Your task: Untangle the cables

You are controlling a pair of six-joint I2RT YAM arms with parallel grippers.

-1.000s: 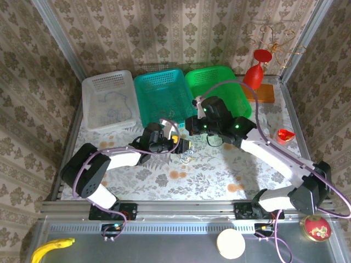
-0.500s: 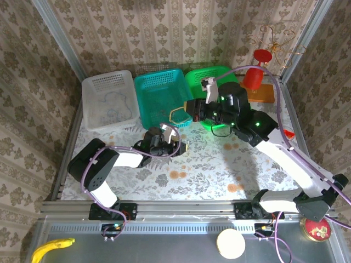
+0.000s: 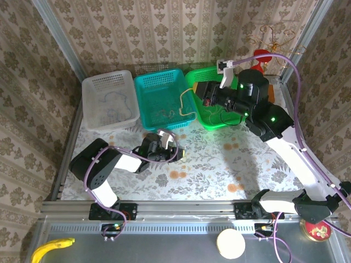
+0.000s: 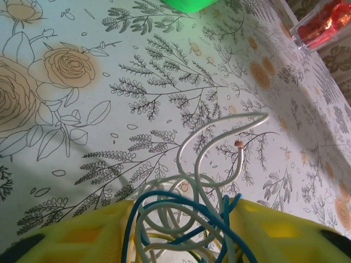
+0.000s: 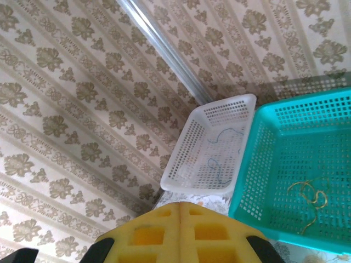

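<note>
My left gripper rests low on the flowered table, partly open around a tangle of white, blue and yellow cables. A white cable end curls out in front of its yellow pads. In the left wrist view the left gripper has the bundle packed between its pads. My right gripper is raised over the gap between the teal and green baskets, pads pressed together. A thin yellow cable hangs from it over the teal basket. The pinch itself is hidden.
A white basket at back left holds a blue cable. The teal basket holds a tan cable. A green basket stands beside it. A red cup is at the right, near the patterned walls.
The right arm lifted and swung back toward the baskets, drawing the yellow cable away from the tangle. The left gripper slid slightly down and nearer with the rest of the tangle.
</note>
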